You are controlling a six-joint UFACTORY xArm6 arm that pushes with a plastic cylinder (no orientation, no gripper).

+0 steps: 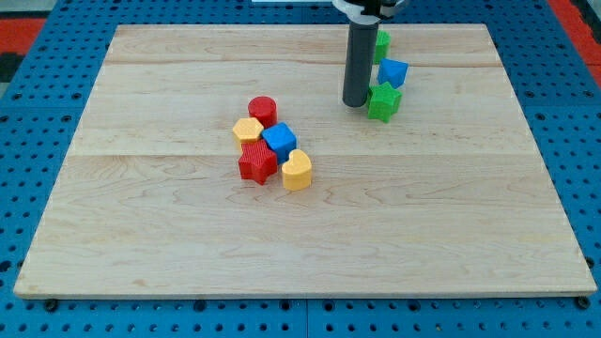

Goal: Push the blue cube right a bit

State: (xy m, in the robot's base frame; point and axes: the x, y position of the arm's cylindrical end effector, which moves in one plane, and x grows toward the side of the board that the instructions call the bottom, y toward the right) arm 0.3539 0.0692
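The blue cube point(279, 140) sits in a cluster near the board's middle, with a red cylinder point(262, 109) above it, a yellow hexagon block point(247, 130) to its left, a red star block point(256, 162) at its lower left and a yellow heart block point(297, 171) at its lower right. My tip point(355, 102) rests on the board up and to the right of the cluster, well apart from the blue cube. The tip is just left of a green star block point(383, 101).
A blue block of unclear shape point(392, 71) lies above the green star. A green block point(381, 42) is partly hidden behind the rod near the view's top. The wooden board point(141, 235) lies on a blue perforated table.
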